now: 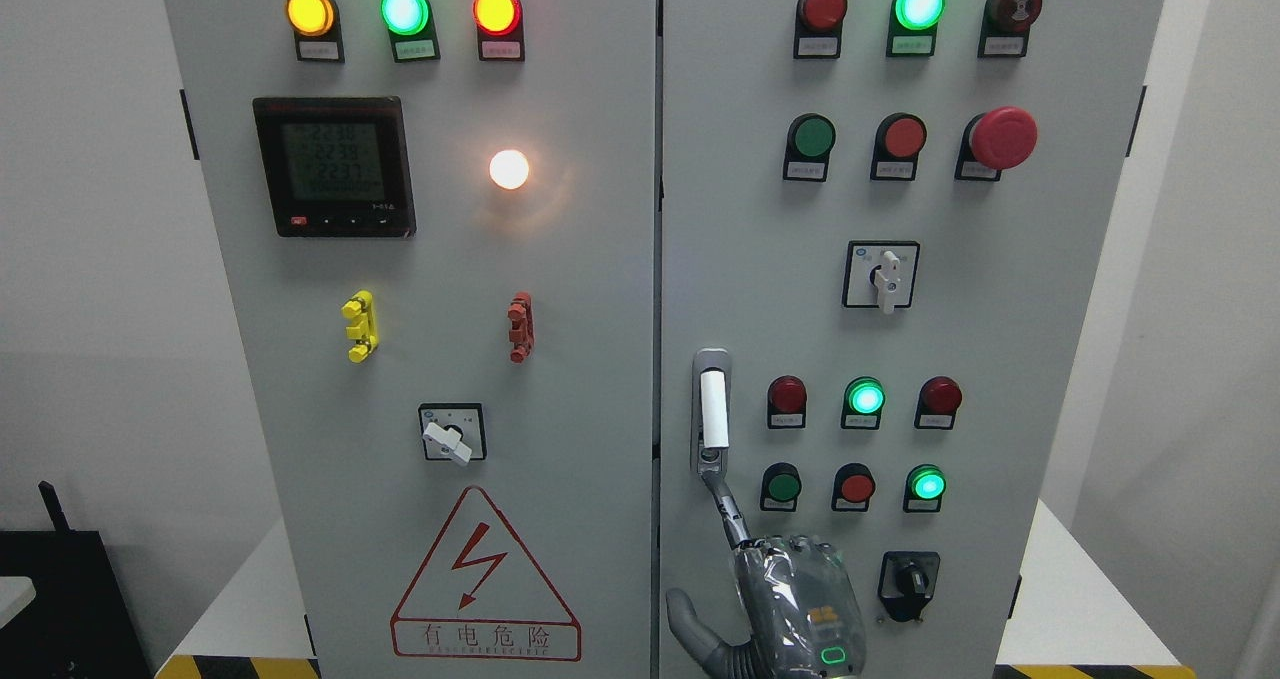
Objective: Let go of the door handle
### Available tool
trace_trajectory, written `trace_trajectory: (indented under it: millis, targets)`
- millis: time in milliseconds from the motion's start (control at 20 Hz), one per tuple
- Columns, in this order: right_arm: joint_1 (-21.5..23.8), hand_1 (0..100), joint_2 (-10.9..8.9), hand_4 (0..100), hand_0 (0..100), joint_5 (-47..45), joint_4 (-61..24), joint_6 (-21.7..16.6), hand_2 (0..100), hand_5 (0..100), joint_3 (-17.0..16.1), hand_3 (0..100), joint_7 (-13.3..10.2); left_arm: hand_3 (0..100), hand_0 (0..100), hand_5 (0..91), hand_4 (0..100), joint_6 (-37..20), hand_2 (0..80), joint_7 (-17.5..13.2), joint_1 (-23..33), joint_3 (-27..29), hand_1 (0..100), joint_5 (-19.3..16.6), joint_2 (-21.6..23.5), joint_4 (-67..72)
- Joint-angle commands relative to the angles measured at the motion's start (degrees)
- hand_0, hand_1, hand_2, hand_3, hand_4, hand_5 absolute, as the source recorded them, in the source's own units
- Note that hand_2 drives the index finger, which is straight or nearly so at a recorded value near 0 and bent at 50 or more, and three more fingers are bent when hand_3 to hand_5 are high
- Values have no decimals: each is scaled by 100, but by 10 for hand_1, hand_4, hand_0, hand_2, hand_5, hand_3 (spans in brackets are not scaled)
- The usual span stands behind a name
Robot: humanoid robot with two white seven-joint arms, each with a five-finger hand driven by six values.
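Head view: my right hand (795, 599) sits at the bottom centre of the frame, its arm entering right of the middle. 1 finger (728, 507) is extended upward — its tip touches the lower end of the door handle (712, 411), which is mounted upright at the left edge of the right cabinet door (1000, 339), lower centre of the frame. The remaining fingers look loosely curled and grip nothing; the thumb (690, 624) points left. The release appears nearly complete. To finish well, I should draw the finger straight back from the handle — no sideways drag — and stay clear of the push buttons (782, 484) just to the right.
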Motion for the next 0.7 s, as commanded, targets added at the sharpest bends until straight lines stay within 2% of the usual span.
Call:
trace_trajectory:
  millis: [0,651]
  targets:
    - [-8,385,-3,995,356,-8,23,4,0,987,5,1000,5,0,120,0,0,1,0,5,0,0,389,-5,0,-176]
    - [-96,383,-3,995,356,-26,-29,-39,0,987,23,1000,-57,0,120,0,0,1,0,5,0,0,389,4,0,-176]
